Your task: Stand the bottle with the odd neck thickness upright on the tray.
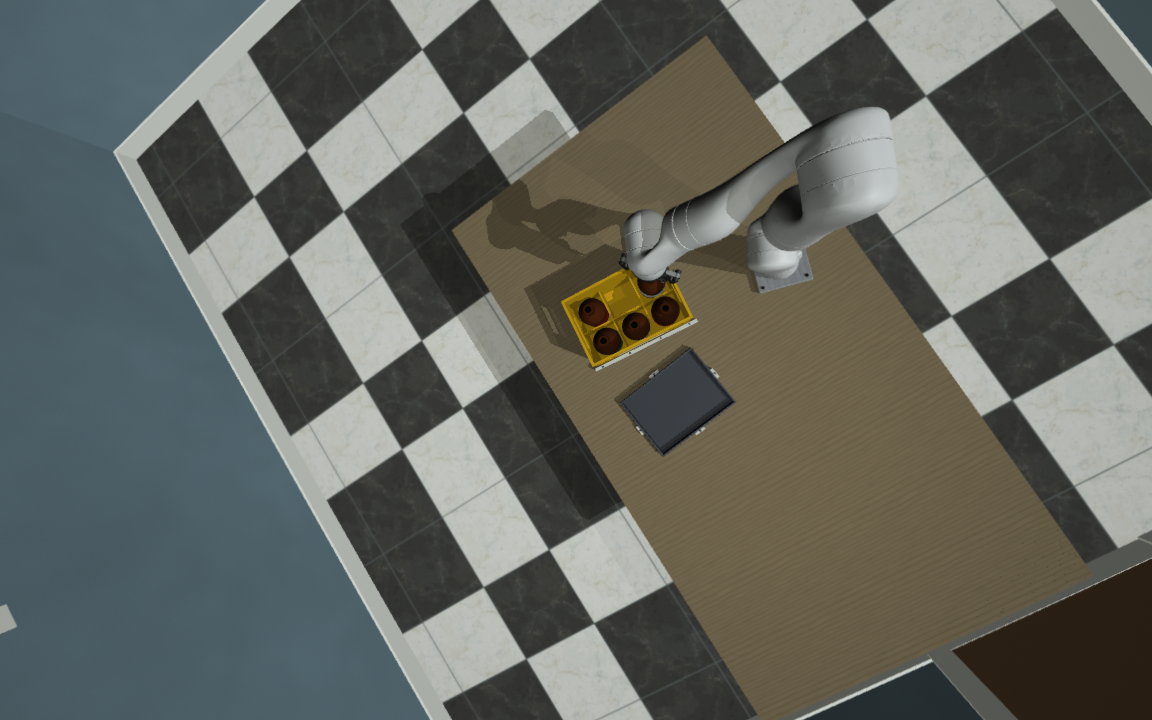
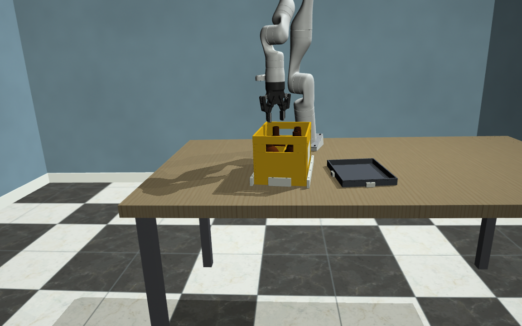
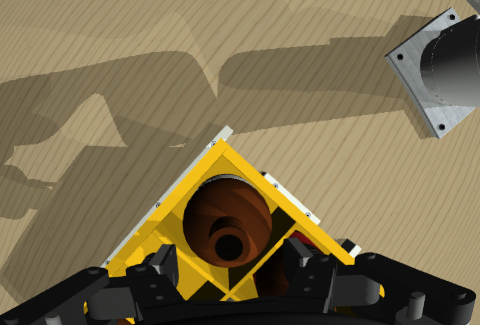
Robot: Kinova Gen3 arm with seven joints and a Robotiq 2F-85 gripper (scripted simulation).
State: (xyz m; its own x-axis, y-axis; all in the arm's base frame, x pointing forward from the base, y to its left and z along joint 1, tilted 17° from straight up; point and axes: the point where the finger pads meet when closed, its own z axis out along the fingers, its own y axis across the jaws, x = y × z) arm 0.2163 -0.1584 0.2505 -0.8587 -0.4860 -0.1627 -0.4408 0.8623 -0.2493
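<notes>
A yellow crate (image 1: 624,315) stands on the table and holds several brown bottles in its cells; it also shows in the side view (image 2: 281,153). My gripper (image 2: 274,118) is open and empty. It hangs just above the crate's rim, over the bottle (image 3: 228,227) in the back corner cell nearest the arm's base. In the wrist view the fingers stand on either side of that bottle's neck, above it. The dark empty tray (image 1: 677,400) lies on the table beside the crate, also seen in the side view (image 2: 361,172).
The arm's base plate (image 1: 781,271) is bolted to the table behind the crate. One crate cell (image 1: 614,291) beside the gripper is empty. White blocks (image 2: 279,181) sit at the crate's foot.
</notes>
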